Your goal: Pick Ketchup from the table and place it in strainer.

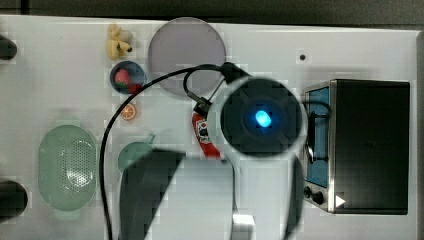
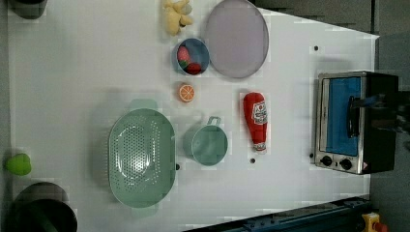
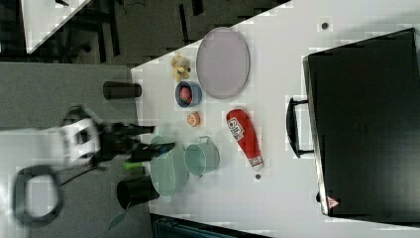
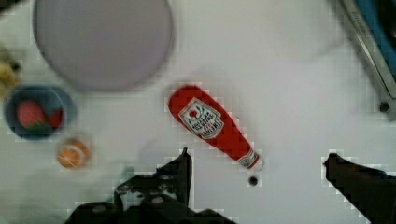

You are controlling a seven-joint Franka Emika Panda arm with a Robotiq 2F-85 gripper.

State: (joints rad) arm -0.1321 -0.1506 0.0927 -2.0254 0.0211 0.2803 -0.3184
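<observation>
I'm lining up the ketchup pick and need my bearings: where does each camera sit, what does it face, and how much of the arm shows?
Top view: overhead, looking down; the arm covers part of the ketchup.
Left view: above, facing the table; strainer in full.
Right view: from the side; the arm hangs over the table's edge.
Wrist view: looks down past the open hand.
All four share the ketchup.

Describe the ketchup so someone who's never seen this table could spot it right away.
In the left view, find the toaster oven at the left view's right edge. Just to its left on the white table, below the grey plate, lies the ketchup. It is the only long red bottle, on its side, with a white label; the cup beside it is green.
</observation>
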